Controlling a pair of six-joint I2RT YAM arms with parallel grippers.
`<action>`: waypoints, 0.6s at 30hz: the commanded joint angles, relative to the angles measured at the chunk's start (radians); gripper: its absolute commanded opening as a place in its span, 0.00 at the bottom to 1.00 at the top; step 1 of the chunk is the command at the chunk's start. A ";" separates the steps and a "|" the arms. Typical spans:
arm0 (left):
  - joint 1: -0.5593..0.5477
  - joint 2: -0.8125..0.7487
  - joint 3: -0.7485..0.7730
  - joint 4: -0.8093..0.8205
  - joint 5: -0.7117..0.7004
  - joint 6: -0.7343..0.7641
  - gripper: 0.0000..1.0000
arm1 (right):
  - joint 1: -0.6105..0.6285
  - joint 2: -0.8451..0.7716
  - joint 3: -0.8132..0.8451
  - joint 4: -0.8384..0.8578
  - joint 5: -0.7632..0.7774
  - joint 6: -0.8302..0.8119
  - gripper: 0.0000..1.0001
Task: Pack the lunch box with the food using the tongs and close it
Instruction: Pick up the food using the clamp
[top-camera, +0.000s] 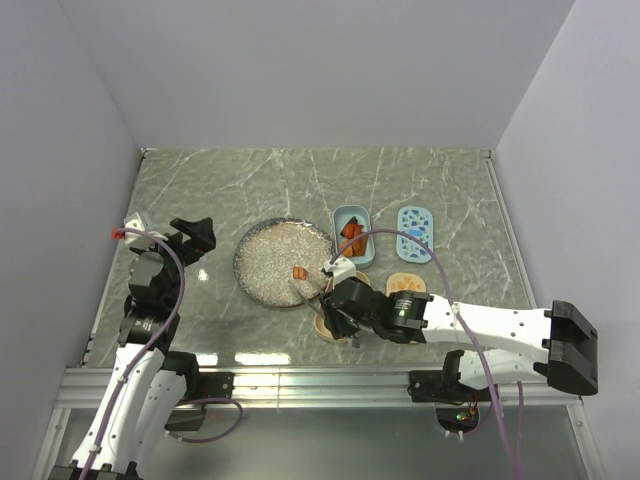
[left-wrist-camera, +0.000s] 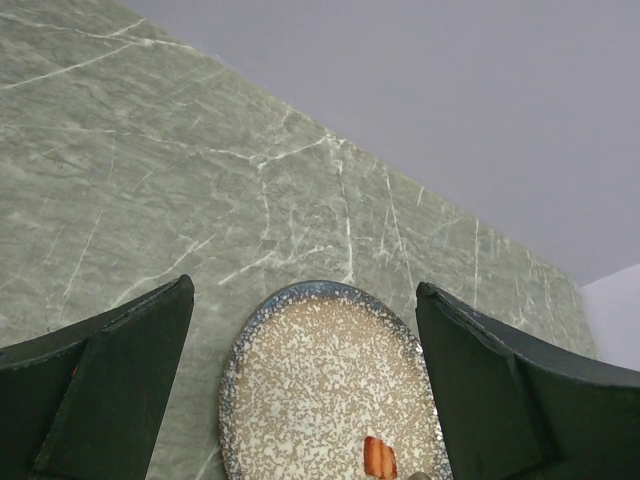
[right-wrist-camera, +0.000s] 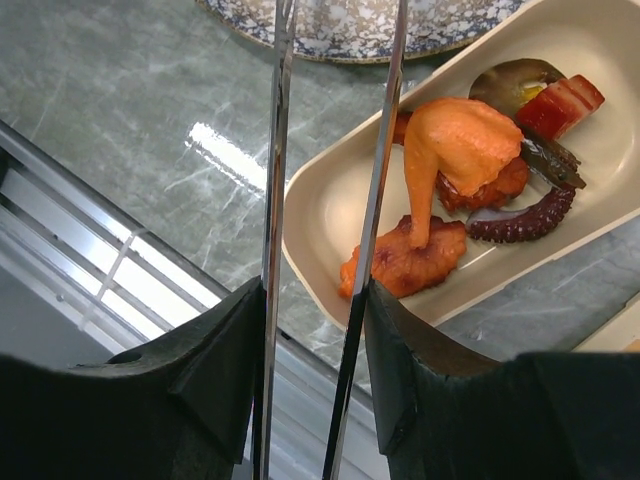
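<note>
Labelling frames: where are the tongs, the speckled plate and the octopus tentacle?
tongs (right-wrist-camera: 377, 190), right wrist view, right metal arm.
speckled plate (left-wrist-camera: 320, 380), left wrist view, bare centre.
octopus tentacle (right-wrist-camera: 525, 222), right wrist view, middle.

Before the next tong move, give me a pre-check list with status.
1. tongs seated in right gripper: ok.
2. Tong tips closed on food: no; they are apart, over the plate.
3. plate cleared: not ok, one chunk on it.
4. beige tub has room: ok.
5. left gripper open, off the plate: ok.
6. lid off: ok.
</note>
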 joint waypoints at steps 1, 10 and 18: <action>-0.003 -0.015 -0.005 0.050 0.016 0.011 1.00 | -0.011 0.002 0.008 0.069 0.008 -0.001 0.50; -0.003 -0.022 -0.006 0.051 0.016 0.011 1.00 | -0.023 0.074 0.035 0.072 0.057 -0.009 0.50; -0.003 -0.025 -0.009 0.050 0.019 0.011 0.99 | -0.031 0.092 0.035 0.096 0.052 -0.013 0.51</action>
